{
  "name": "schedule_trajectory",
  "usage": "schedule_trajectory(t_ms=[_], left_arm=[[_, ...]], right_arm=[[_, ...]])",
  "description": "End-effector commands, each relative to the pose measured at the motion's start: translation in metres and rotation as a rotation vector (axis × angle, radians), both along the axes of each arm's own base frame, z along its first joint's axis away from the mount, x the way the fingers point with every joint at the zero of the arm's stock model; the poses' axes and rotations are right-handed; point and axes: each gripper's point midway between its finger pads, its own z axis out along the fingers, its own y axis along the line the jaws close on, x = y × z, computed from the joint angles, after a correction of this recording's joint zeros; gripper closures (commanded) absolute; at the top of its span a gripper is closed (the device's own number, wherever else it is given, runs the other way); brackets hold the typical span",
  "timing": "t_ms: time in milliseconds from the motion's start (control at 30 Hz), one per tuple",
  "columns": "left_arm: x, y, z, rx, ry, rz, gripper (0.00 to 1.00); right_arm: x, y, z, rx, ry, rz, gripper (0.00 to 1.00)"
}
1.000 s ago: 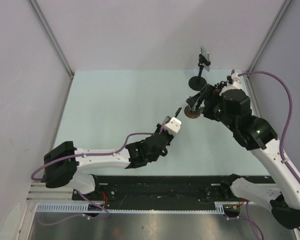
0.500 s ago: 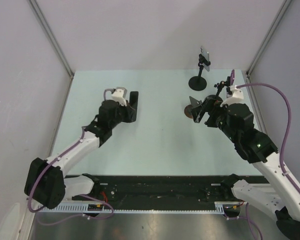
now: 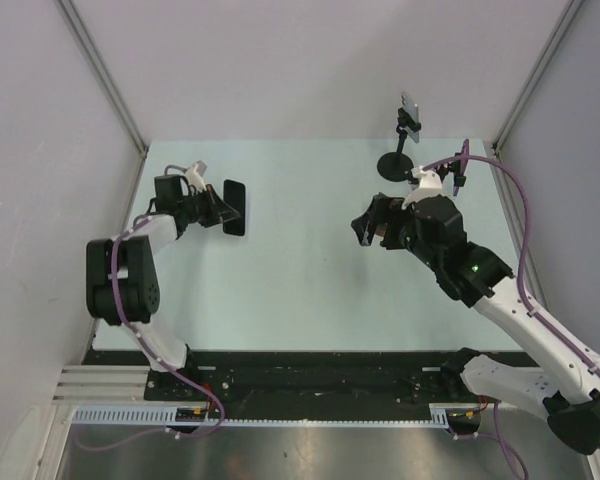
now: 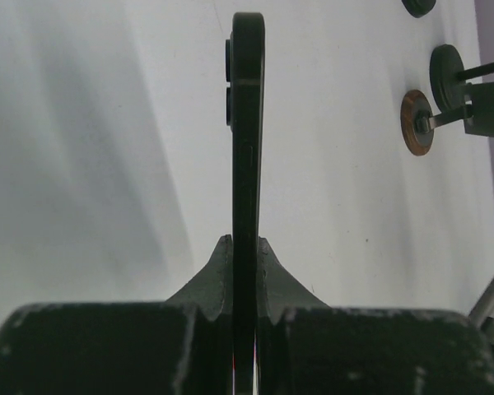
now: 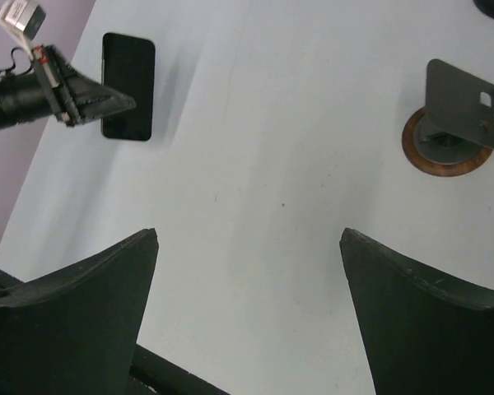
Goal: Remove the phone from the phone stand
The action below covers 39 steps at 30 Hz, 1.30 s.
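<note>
The black phone (image 3: 234, 207) hangs over the far left of the table, clamped near its middle by my left gripper (image 3: 212, 203). The left wrist view shows the phone (image 4: 247, 123) edge-on, with the gripper (image 4: 244, 243) shut on it. The phone stand (image 5: 454, 136), a grey bracket on a brown round base, stands bare on the right side of the table. My right gripper (image 5: 249, 234) is open and holds nothing, hovering just left of the stand. From the right wrist view, the phone (image 5: 128, 82) and the left gripper (image 5: 107, 103) appear far off at the upper left.
A black stand with a round base (image 3: 395, 165) rises at the back right and carries a small device (image 3: 410, 112) on top. Grey enclosure walls close the table on the left, back and right. A purple cable (image 3: 525, 235) loops beside my right arm.
My left arm has swung from beside the phone stand to the far left, carrying the phone with it. My right arm has shifted a little left, still open.
</note>
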Motion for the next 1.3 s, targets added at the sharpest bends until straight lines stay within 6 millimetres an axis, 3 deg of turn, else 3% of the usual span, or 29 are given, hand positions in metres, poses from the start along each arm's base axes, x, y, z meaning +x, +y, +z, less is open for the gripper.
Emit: schedule_trajectory(t_ms=[0, 133, 233, 367, 467, 633, 967, 1267], left_arm=[[0.022, 0.005, 0.023, -0.174, -0.023, -0.102, 1.0], [0.03, 0.011, -0.001, -0.152, 0.023, -0.106, 1.0], [0.025, 0.008, -0.024, -0.176, 0.114, -0.131, 1.0], [0.022, 0.005, -0.04, -0.189, 0.163, -0.16, 0.99], [0.019, 0.011, -0.062, -0.149, 0.267, -0.166, 0.99], [0.021, 0.02, -0.077, -0.083, 0.297, -0.153, 0.86], [0.016, 0.042, -0.091, 0.065, 0.355, -0.075, 0.54], [0.02, 0.067, -0.087, 0.211, 0.359, 0.01, 0.4]], right_arm=[[0.002, 0.018, 0.003, 0.002, -0.044, 0.042, 0.02], [0.001, 0.031, -0.01, -0.039, -0.045, 0.106, 0.02], [0.008, 0.039, -0.017, -0.067, -0.057, 0.14, 0.02], [0.008, 0.049, -0.021, -0.063, -0.054, 0.185, 0.01], [0.007, 0.056, -0.039, -0.085, -0.022, 0.224, 0.01], [0.01, 0.057, -0.044, -0.129, -0.042, 0.245, 0.01], [0.019, 0.063, -0.05, -0.169, -0.067, 0.271, 0.01], [0.026, 0.063, -0.055, -0.172, -0.065, 0.266, 0.01]])
